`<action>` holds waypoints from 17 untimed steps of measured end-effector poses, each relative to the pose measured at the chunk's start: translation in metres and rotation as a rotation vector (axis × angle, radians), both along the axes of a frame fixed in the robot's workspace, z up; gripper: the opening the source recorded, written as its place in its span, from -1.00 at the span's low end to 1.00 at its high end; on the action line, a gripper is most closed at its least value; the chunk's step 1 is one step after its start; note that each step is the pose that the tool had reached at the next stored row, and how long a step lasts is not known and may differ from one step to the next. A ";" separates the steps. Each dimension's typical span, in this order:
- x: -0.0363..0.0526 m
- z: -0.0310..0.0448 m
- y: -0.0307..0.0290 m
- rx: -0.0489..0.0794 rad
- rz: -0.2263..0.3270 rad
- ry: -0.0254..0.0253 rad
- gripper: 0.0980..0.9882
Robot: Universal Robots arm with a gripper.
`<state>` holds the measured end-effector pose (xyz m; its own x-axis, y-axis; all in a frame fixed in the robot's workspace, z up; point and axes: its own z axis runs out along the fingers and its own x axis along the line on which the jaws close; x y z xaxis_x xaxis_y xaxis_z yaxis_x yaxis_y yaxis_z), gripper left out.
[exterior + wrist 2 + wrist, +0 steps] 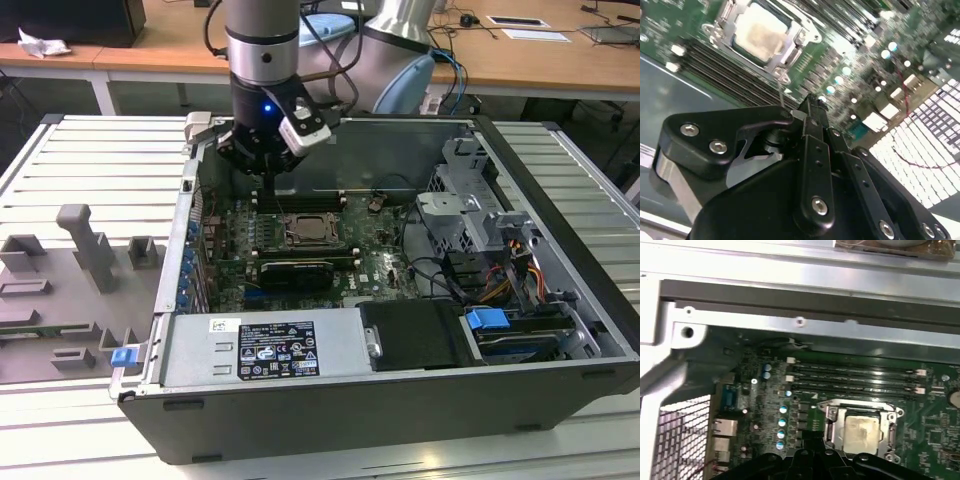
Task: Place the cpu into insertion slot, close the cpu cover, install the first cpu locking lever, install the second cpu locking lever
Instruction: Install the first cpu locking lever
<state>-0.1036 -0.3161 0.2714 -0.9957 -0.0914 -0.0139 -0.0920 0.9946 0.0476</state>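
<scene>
Open dark PC case [330, 425] flat on slatted metal desk [90, 150]. Inside: green motherboard [375, 262], long black memory slots [855, 372], silver power supply [340, 345] with white label, grey drive cage [465, 195], blue latch [488, 321]. Grey fixture blocks [85, 245] on desk at the exterior view's left.

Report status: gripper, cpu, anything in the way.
Gripper above the motherboard, beside the insertion slot. Cpu seated, cpu cover down around it. Nothing lying on the chip's top.

Wooden desks [530, 65] behind, pale slatted worktable [100, 150], grey moulded blocks [85, 245] alongside
</scene>
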 end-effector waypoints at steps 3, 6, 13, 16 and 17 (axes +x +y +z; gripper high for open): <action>-0.0084 -0.0047 0.0034 0.000 0.000 0.0001 -0.98; -0.0091 -0.0086 0.0114 0.000 -0.001 0.0000 -0.98; -0.0095 -0.0098 0.0163 0.000 -0.001 0.0000 -0.98; -0.0095 -0.0102 0.0236 0.000 -0.001 0.0001 -0.98; -0.0068 -0.0105 0.0306 0.000 -0.001 0.0000 -0.98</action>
